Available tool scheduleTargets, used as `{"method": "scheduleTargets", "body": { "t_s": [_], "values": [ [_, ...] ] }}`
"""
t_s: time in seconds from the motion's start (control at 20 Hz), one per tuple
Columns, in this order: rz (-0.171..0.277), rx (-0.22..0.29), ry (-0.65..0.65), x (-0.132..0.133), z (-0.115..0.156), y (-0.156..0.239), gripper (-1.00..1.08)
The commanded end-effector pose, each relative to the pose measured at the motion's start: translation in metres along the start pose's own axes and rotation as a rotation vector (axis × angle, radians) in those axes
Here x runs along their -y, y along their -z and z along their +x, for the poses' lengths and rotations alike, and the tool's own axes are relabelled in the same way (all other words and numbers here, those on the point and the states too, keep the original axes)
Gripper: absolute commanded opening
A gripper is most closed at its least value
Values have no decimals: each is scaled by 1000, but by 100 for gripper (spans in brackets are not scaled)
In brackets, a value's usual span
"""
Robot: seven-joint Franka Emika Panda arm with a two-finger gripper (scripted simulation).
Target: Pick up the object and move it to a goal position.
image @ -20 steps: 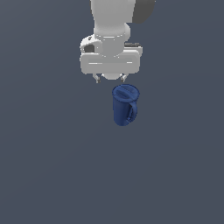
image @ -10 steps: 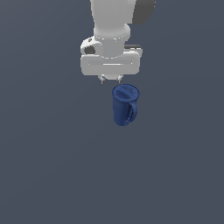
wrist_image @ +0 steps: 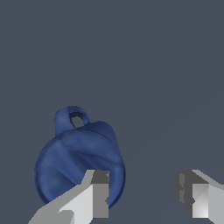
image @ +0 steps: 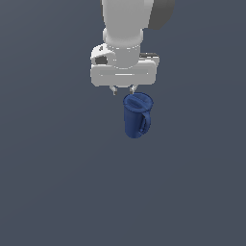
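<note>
The object, a dark blue pitcher-like mug (image: 137, 115) with a loop handle on its side, stands upright on the grey floor in the exterior view. From the wrist view I look down onto the mug (wrist_image: 76, 164), its handle (wrist_image: 72, 118) sticking out from the rim. My gripper (image: 123, 89) hangs just above and behind the mug's rim, open with nothing between its fingers. In the wrist view the gripper (wrist_image: 146, 194) has one fingertip (wrist_image: 99, 192) over the mug's rim and the other fingertip (wrist_image: 192, 197) off to the side over bare floor.
A plain grey floor (image: 57, 182) surrounds the mug. The white arm (image: 126, 33) rises above the gripper toward the top of the exterior view.
The gripper has moved toward the exterior view's right, closer to above the mug, and its fingertips show less below the hand. The mug has not moved.
</note>
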State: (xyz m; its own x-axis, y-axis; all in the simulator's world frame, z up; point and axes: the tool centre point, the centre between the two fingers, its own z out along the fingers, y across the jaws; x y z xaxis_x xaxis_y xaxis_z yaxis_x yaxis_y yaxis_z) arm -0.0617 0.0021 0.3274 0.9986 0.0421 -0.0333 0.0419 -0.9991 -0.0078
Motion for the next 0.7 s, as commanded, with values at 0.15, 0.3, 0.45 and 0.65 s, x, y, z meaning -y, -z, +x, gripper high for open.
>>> {"method": "scheduleTargets", "body": {
  "t_s": [0.15, 0.3, 0.45, 0.65],
  "values": [
    [-3, 57, 16, 10, 12, -7, 28],
    [-5, 100, 28, 17, 21, -13, 28],
    [-9, 150, 41, 26, 30, -21, 28],
    [-14, 218, 59, 39, 41, -33, 28]
  ]
}}
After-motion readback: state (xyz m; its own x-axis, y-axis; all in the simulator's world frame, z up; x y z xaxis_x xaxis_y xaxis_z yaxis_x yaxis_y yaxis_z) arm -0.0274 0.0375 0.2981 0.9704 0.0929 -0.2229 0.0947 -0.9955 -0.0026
